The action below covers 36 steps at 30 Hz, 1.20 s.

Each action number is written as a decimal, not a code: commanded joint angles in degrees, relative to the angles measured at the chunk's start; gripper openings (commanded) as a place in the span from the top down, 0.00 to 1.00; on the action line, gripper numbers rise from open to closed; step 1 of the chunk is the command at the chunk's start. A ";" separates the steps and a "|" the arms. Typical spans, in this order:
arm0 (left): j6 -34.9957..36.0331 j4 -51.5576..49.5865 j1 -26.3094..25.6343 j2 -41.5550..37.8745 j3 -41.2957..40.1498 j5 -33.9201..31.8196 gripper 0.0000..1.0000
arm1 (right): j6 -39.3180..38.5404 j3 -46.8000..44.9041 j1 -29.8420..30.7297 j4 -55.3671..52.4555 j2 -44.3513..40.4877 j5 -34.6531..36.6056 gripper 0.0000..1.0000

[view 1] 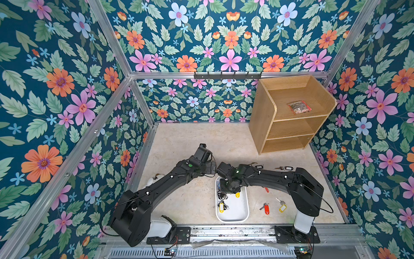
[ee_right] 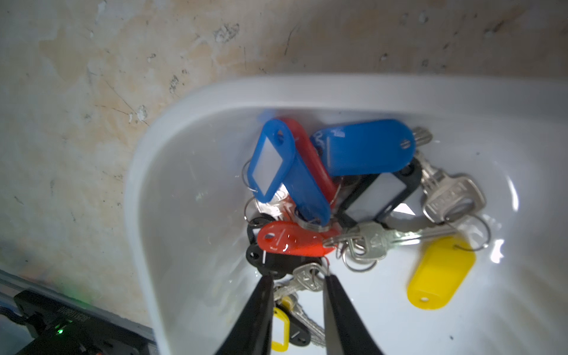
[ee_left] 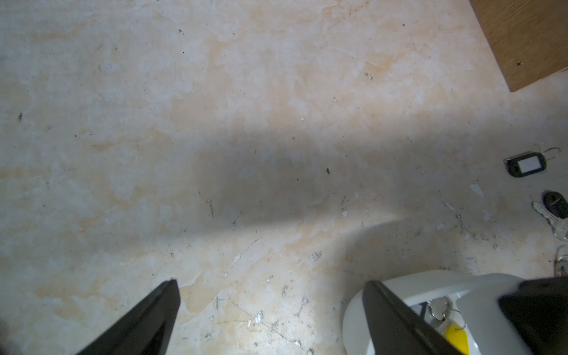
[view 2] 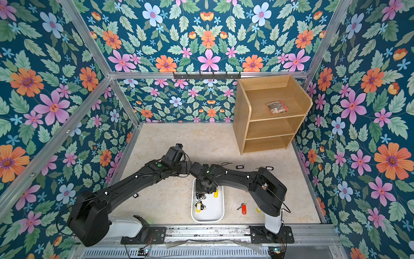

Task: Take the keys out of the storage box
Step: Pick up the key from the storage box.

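The storage box, a shallow white tray, lies near the front edge in both top views. Inside it, in the right wrist view, the keys lie in a heap of blue, red, black and yellow tags near the far wall of the box. My right gripper reaches down into the box, its jaws narrowed but still apart, with a silver key's head between the tips. My left gripper hangs wide open over bare floor beside the box's far corner, holding nothing.
Several keys lie outside the box on the floor: a red tag, a yellow tag and black tags. A wooden shelf unit stands at the back right with a clear packet on top.
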 commanded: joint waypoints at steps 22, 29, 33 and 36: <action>0.02 -0.33 -0.39 -0.46 0.38 -0.67 0.01 | 1.20 -1.19 0.33 -1.22 1.04 -0.78 1.00; 0.11 -0.33 -0.54 -0.48 0.42 -0.80 0.01 | 1.56 -1.34 0.27 -6.96 -6.23 3.50 1.00; 0.09 -0.33 -0.60 -0.43 0.46 -0.67 0.01 | 1.69 -2.19 -1.06 -11.74 -14.05 6.88 1.00; 0.09 -0.32 -0.63 -0.31 0.51 -0.52 0.01 | 1.23 -4.46 -4.84 -14.79 -20.27 9.35 1.00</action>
